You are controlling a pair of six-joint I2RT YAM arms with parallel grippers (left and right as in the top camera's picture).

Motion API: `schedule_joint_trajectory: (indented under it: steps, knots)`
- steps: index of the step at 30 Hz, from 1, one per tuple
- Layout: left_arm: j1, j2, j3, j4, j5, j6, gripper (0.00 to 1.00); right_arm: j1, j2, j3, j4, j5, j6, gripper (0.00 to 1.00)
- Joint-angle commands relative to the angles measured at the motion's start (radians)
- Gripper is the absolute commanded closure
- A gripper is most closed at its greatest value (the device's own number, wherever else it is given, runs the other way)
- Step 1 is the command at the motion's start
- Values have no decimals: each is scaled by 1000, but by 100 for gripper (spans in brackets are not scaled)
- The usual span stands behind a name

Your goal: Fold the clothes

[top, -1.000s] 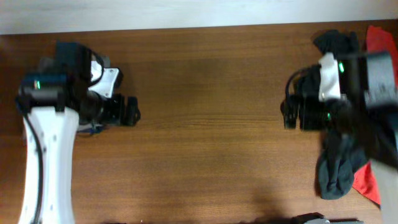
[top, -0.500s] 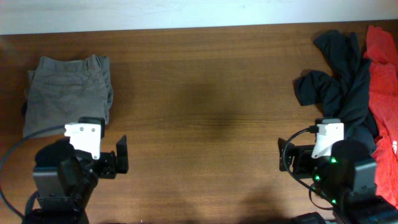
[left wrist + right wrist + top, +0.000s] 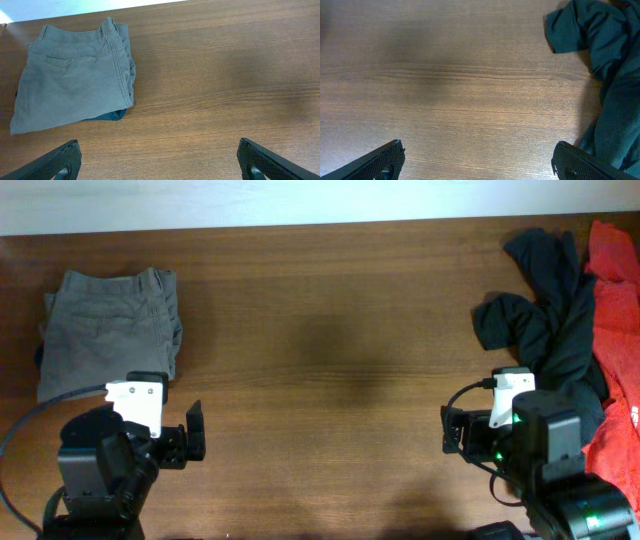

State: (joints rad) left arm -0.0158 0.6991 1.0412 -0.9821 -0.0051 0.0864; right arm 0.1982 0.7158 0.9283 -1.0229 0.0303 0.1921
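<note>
The grey-khaki trousers [image 3: 108, 332] lie folded at the far left of the table, with a dark navy piece showing under their edge in the left wrist view [image 3: 75, 82]. A black garment [image 3: 540, 310] lies crumpled at the far right and shows in the right wrist view [image 3: 605, 55]. A red garment [image 3: 615, 300] lies beside it at the right edge. My left gripper [image 3: 195, 442] is open and empty near the front left, in front of the trousers [image 3: 160, 162]. My right gripper [image 3: 452, 440] is open and empty at the front right, left of the black garment [image 3: 480, 162].
The wooden table [image 3: 320, 360] runs between the two arms. A pale wall strip lines the far edge [image 3: 300, 200]. Arm cables trail near the front corners.
Both arms pulled back from the far sides to the front edge, uncovering the folded trousers on the left and the black and red garments on the right. Since half a second ago they barely shift.
</note>
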Motion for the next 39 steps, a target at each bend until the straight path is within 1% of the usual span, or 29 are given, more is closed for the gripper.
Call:
schedule_joint_trajectory:
  steps: [1,5,9,12,14,17,23,28,39]
  knots:
    - [-3,-6,-8,1,-10,13,1,6,26,-3,2,24,11,1]
    - [-3,-6,-8,2,-10,13,1,-1,22,-5,2,24,11,1]
    - [-3,-6,-8,2,-10,13,1,-52,-13,-6,-19,11,10,1]
    - [-3,-6,-8,2,-10,13,1,-108,-82,-26,16,-15,-55,1]
    - [-3,-6,-8,2,-10,13,1,-148,-148,-63,70,-46,-133,1]
    - [-3,-6,-8,2,-10,13,1,-198,-265,-150,167,-79,-185,1]
    - [-3,-6,-8,1,-10,13,1,-242,-510,-387,335,-90,-189,1]
    - [-3,-6,-8,1,-10,13,1,-246,-701,-584,484,-90,-198,1]
    - [-3,-6,-8,1,-10,13,1,-246,-712,-837,877,-108,-456,1]
